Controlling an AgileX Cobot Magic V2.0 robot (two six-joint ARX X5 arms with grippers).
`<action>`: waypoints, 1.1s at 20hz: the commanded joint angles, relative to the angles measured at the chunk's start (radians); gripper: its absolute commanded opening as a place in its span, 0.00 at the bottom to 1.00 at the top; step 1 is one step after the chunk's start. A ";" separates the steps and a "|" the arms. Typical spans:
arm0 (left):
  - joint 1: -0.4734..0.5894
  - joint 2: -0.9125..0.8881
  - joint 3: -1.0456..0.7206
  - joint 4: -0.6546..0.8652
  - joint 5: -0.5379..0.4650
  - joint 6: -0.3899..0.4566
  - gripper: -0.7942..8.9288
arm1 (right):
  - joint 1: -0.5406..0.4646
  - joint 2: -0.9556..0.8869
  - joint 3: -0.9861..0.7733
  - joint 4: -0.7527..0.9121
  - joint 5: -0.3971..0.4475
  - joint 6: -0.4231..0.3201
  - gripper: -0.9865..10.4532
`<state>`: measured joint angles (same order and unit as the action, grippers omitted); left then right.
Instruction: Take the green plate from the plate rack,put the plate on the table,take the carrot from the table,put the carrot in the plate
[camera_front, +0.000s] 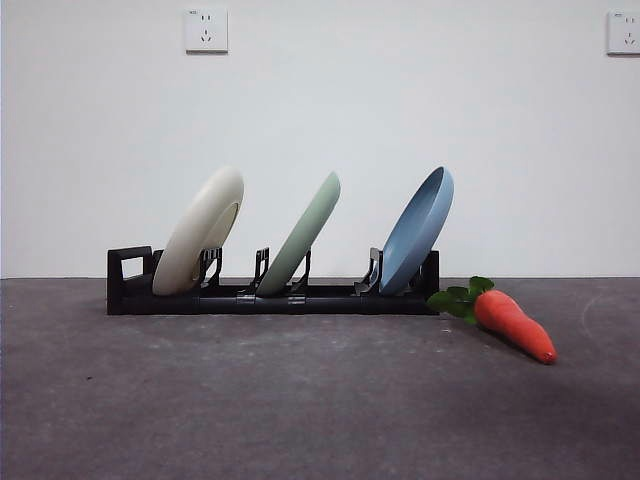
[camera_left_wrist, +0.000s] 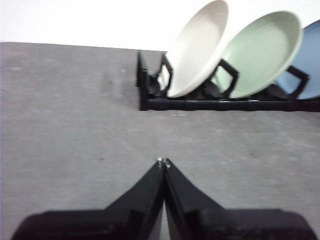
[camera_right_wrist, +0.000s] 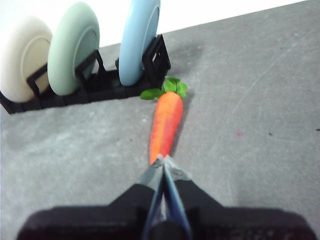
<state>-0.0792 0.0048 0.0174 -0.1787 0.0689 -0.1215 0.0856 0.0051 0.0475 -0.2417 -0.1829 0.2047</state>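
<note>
The green plate leans in the middle slot of the black plate rack, between a cream-white plate and a blue plate. The carrot lies on the dark grey table just beyond the rack's blue-plate end, leaves toward the rack. My left gripper is shut and empty, well short of the rack's looped end. My right gripper is shut and empty, its tips just short of the carrot's thin end. Neither arm appears in the front view.
The cream-white plate stands at the rack's looped end and the blue plate at the end by the carrot. A white wall with two sockets rises behind the table.
</note>
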 joint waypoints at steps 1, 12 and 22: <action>0.002 -0.003 0.018 -0.012 0.064 -0.092 0.07 | 0.001 0.001 0.022 0.023 -0.001 0.100 0.08; 0.002 0.130 0.402 -0.260 0.206 -0.091 0.07 | 0.002 0.240 0.400 -0.215 -0.080 0.048 0.08; 0.002 0.343 0.642 -0.472 0.412 0.092 0.07 | 0.003 0.526 0.734 -0.560 -0.202 -0.245 0.08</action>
<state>-0.0792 0.3420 0.6521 -0.6453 0.4614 -0.0860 0.0856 0.5194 0.7670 -0.7906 -0.3771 0.0372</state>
